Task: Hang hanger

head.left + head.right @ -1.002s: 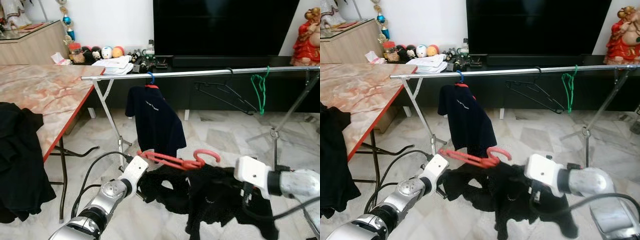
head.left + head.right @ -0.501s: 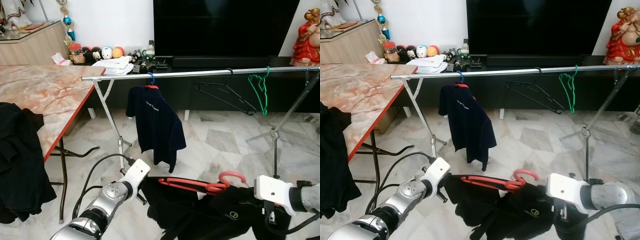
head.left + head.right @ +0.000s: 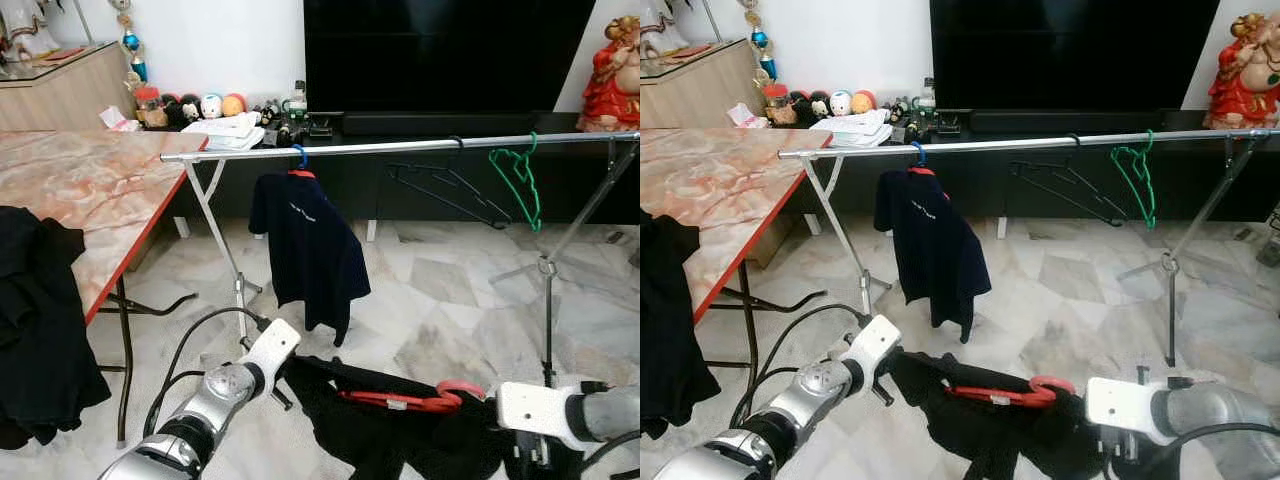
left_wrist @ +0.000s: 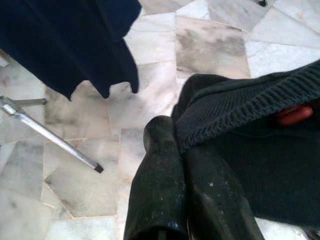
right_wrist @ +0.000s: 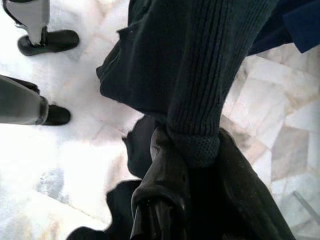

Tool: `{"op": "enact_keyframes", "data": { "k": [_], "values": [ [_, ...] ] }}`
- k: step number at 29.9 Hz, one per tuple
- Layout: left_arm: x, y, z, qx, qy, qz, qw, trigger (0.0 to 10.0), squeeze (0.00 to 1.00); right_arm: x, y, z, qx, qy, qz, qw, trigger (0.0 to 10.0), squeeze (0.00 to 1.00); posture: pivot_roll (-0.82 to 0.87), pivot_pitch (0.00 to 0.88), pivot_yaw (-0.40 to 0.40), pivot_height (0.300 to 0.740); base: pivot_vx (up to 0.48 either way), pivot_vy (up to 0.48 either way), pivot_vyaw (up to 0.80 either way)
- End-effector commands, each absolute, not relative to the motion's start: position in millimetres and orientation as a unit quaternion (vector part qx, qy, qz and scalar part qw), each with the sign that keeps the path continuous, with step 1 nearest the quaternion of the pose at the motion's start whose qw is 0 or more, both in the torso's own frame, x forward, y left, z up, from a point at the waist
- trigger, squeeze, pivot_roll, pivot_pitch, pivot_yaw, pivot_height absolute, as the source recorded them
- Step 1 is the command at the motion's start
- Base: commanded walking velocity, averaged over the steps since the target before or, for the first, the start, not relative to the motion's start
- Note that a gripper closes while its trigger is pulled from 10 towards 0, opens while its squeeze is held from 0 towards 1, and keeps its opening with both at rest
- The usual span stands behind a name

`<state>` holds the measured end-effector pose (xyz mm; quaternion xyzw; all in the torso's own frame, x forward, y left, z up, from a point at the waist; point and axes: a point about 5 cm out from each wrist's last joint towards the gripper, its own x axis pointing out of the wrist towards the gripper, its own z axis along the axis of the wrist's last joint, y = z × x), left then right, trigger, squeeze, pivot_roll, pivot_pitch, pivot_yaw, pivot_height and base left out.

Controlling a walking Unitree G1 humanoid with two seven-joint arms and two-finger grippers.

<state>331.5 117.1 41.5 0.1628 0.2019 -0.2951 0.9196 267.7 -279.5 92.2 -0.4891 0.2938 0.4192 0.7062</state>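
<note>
1. The left gripper (image 4: 175, 165) is clenched on the ribbed hem of the black garment (image 3: 400, 430); in the left wrist view the knitted edge is seen pinched between the two black fingers, with a spot of red hanger just beyond.
2. The right gripper (image 5: 185, 165) is likewise closed on a ribbed cuff or edge of the same garment, as shown in the right wrist view.
3. The red hanger (image 3: 405, 400) is carried inside the garment, stretched between the two grippers, with its hook (image 3: 460, 388) lying near the right arm's white wrist.
4. Compared with a second ago, the hanger and garment have been lowered: the hook was then held up at about the level of the hem of the navy shirt (image 3: 305, 250), and it is now well below it, but still well above the marble floor (image 3: 440, 290). The garment has also been pulled wider and flatter between the arms.
5. The rail (image 3: 400, 147) stays well above and apart from the load; a black hanger (image 3: 445, 190) and a green hanger (image 3: 518, 180) are already hung there.
6. It is judged that the hanging has not been advanced by this drop; a fresh lift will be required before the hook can be brought over the rail.
</note>
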Motion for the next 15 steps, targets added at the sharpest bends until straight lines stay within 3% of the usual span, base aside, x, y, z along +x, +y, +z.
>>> {"op": "enact_keyframes", "data": {
  "k": [1,5,6,15],
  "values": [
    [339.8,130.9,52.9,0.165,0.193,-0.288,0.924,0.0,0.00,272.0,-285.8,94.5,-0.503,0.300,0.394,0.709,0.0,0.00,-0.13,0.004,0.070,0.740,0.000,0.000,0.00],
    [342.9,123.6,64.9,0.125,0.175,-0.341,0.915,0.0,0.00,281.7,-280.2,86.3,-0.518,0.288,0.350,0.726,0.0,0.00,-0.12,0.007,0.067,0.740,0.000,0.000,0.00],
    [344.4,119.8,71.4,0.112,0.167,-0.367,0.909,0.0,0.00,284.9,-274.6,84.1,-0.506,0.279,0.342,0.741,0.0,0.00,-0.11,0.009,0.069,0.740,0.000,0.000,0.00],
    [341.6,97.7,102.3,0.091,0.111,-0.495,0.857,0.0,0.00,292.9,-238.1,71.2,-0.435,0.247,0.351,0.792,0.0,0.00,-0.10,0.006,0.064,0.740,0.000,0.000,0.00]
  ]
}}
